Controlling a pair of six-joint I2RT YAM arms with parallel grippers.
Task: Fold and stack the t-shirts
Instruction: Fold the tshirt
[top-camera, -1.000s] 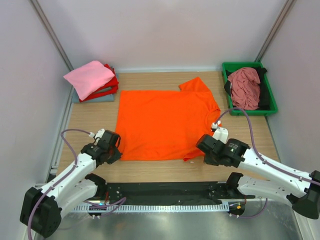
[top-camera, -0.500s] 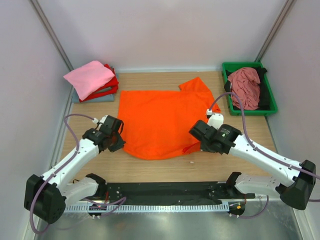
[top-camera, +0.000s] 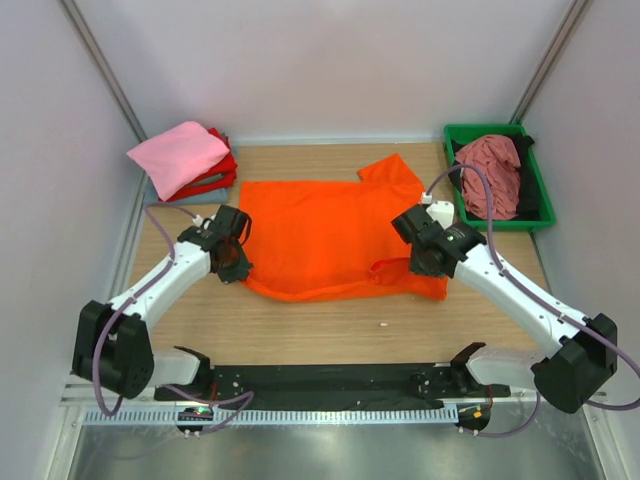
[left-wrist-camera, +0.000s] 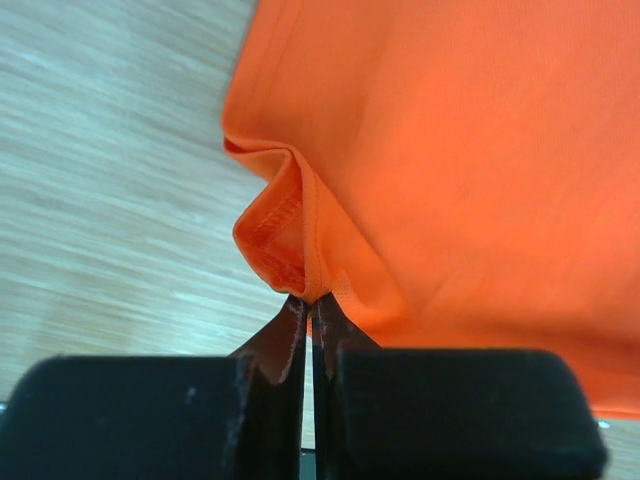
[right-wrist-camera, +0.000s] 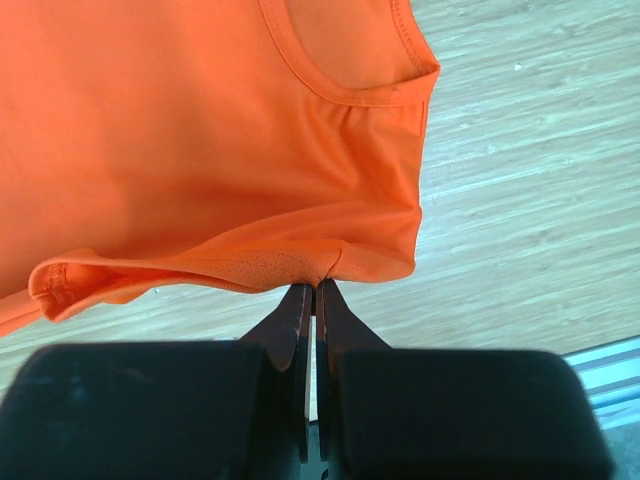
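While my left gripper (left-wrist-camera: 308, 312) pinches the orange t-shirt (top-camera: 335, 235) at its near left hem corner, my right gripper (right-wrist-camera: 314, 292) clamps its near right edge. The shirt lies mid-table (top-camera: 330, 330), near edge raised; the folded tees (top-camera: 180, 158) sit far left.

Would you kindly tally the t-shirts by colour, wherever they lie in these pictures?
Orange t-shirt: 1
Pink t-shirt: 1
Red t-shirt: 1
Grey-blue t-shirt: 1
Dusty rose t-shirt: 1
Black t-shirt: 1
Total: 6
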